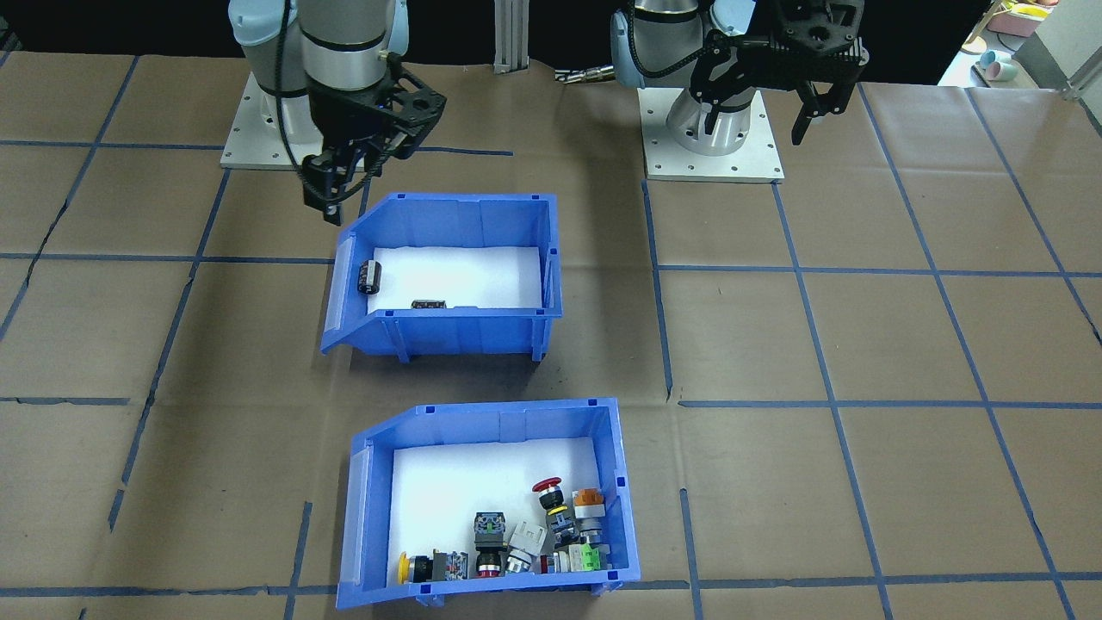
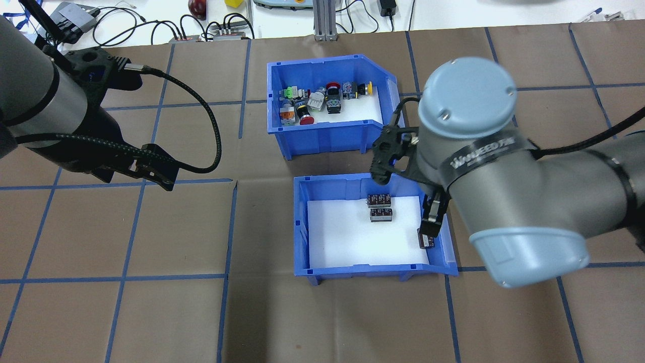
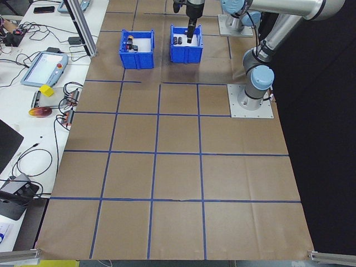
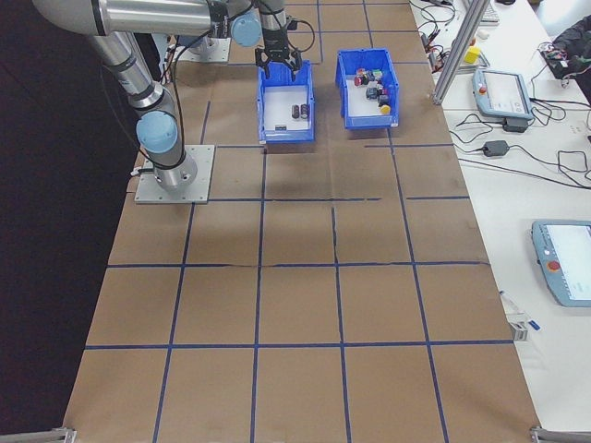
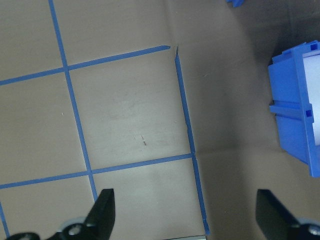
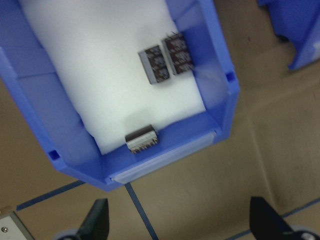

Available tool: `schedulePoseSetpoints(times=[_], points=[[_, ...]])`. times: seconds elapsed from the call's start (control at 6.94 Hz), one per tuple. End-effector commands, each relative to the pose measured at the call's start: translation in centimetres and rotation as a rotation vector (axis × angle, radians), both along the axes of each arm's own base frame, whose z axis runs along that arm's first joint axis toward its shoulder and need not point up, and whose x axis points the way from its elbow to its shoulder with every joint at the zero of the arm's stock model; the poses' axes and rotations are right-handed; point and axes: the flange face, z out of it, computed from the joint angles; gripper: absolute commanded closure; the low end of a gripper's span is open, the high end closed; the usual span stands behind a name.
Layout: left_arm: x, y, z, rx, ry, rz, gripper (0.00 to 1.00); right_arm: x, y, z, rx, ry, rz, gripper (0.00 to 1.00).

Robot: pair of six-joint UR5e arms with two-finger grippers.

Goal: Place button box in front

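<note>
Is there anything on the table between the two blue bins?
No. The overhead view shows only bare brown table between the button box and the other bin.

Robotics lab: taped grid table [image 4: 305, 305], teach pendants [image 4: 503, 92], cables [image 3: 28, 156].

Blue bin [image 5: 299, 122] beside open claw [image 5: 192, 215]

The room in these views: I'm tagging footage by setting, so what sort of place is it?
Likely a robotics lab: a table gridded with blue tape, a teach pendant and cables on the side bench, and parts bins like the button box.
</note>
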Motion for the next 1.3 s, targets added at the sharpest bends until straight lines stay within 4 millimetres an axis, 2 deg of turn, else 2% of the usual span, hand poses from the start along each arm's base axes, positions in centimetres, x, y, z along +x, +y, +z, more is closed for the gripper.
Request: schedulePoseSetpoints(times=[0.0,0.14,0.29,0.58,0.72,0.86,1.15], points=[[0.1,-0.1,-0.4,-0.018,-0.008,-0.003,0.00,-8.1,-3.4,0.8,-0.015,-0.063,-0.269,0.00],[0.1,-0.3,-0.5,-0.024,-0.008,0.000,0.00,-11.5,-4.3,0.8,-0.028,-0.120,-0.508,0.00],[0.1,0.1,-0.5,-0.027,-0.012,-0.002,0.00,-13.7,-4.7,2.1,-0.029,-0.169,-0.701,0.00],[0.1,0.7,-0.9,-0.021,-0.008,-0.003,0.00,-13.8,-5.5,6.1,-0.021,-0.181,-1.008,0.00],[0.1,0.6,-1.0,-0.019,-0.008,-0.003,0.00,-13.4,-6.3,7.0,-0.021,-0.223,-1.051,0.00],[0.2,-0.7,-1.1,-0.012,-0.008,-0.001,0.00,-12.3,-6.3,7.6,-0.031,-0.230,-1.091,0.00],[0.2,-2.0,-0.4,-0.038,0.002,0.000,0.00,-7.5,-6.5,6.6,-0.015,-0.208,-1.105,0.00]])
